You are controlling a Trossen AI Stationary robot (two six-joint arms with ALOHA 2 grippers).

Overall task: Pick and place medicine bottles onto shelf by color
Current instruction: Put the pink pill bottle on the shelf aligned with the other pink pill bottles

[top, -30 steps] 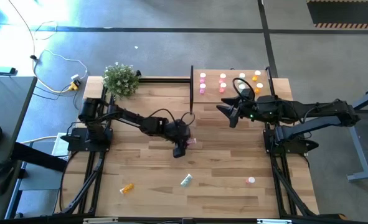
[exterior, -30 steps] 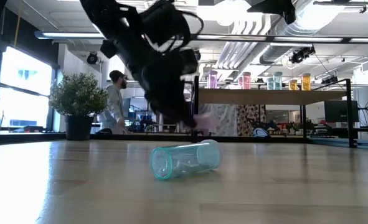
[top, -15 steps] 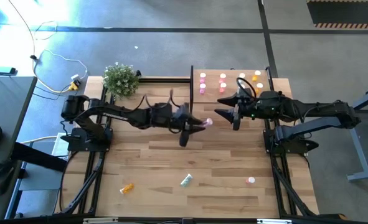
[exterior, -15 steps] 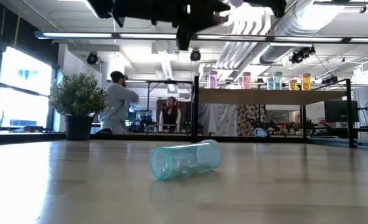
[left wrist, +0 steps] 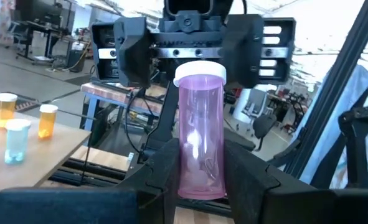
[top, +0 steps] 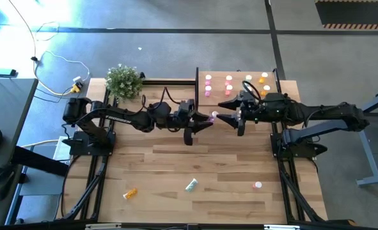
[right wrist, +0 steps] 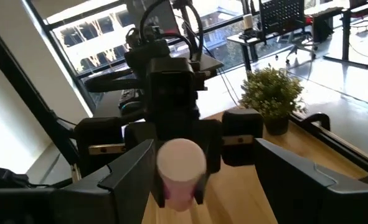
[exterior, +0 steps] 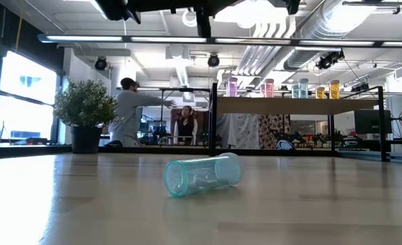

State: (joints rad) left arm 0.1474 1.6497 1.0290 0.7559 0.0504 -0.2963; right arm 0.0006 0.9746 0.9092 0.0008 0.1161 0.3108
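Mid-air handover, above the middle of the desk [top: 176, 166].

My left hand [top: 204, 119] is clamped on a pink bottle [top: 213, 115], gripping its lower body; the white cap end sticks out toward my right arm. In the left wrist view the pink bottle's [left wrist: 200, 134] long axis runs straight out from my fingers [left wrist: 165, 168] along the reach of the arm, cap leading.

My right hand [top: 230, 115] faces it head-on, jaws spread wide, with the cap sitting between them, close to the left one, in the right wrist view. Whether the cap is already inside the jaws or just short of them I cannot tell from above; the two hands are very near, tip to tip.

The shelf [top: 236, 75] lies just behind the right arm, with rows of pink, pale and orange bottles already standing on it. The right hand is clearly the nearer one to it, so I judge the pass goes left to right before placing among the pink ones.

Room: open air all round the hands. The dark upright panel [top: 196, 89] at the shelf's edge stands close behind the handover point, to be minded when swinging over.

Elsewhere on the desk: a pale green bottle [exterior: 202, 175] on its side, an orange bottle [top: 130, 192] near the front left, a white-capped pink one [top: 258, 185] front right. Potted plant [top: 124, 81] at the back left corner.
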